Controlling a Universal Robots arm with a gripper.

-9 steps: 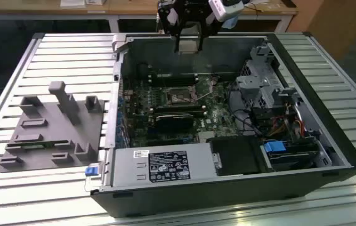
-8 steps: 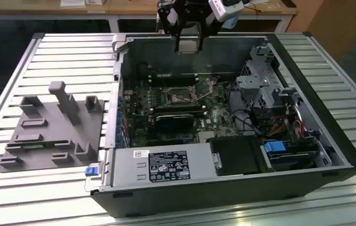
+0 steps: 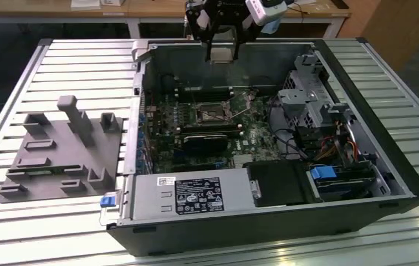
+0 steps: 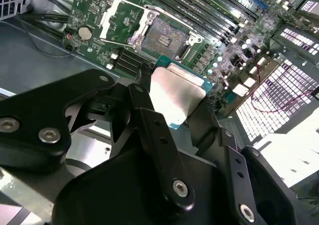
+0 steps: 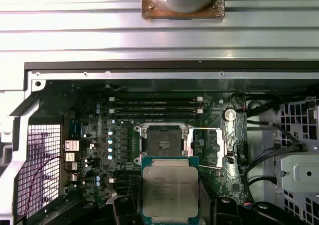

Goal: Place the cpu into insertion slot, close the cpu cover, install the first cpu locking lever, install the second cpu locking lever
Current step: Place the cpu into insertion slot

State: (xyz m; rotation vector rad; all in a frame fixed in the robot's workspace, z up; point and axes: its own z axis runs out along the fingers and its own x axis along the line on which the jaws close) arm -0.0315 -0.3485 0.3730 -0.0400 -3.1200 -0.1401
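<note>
Shows dull, satin silver-grey metal on top of the cpu, rimmed by a thin green board edge. Looks bright and smooth on the thin metal frame of the cpu cover. Turns darker and finely grained in the centre of the insertion slot, inside a silver metal rim. Reads as black, smooth and semi-matt on the gripper links, with shiny metal screw heads. Gleams pale and ribbed across the metal slat table. Appears as matt grey plastic on the fixture block, bare grey sheet metal inside the computer case, glossy green on the motherboard, and light wood on the far desks.
</note>
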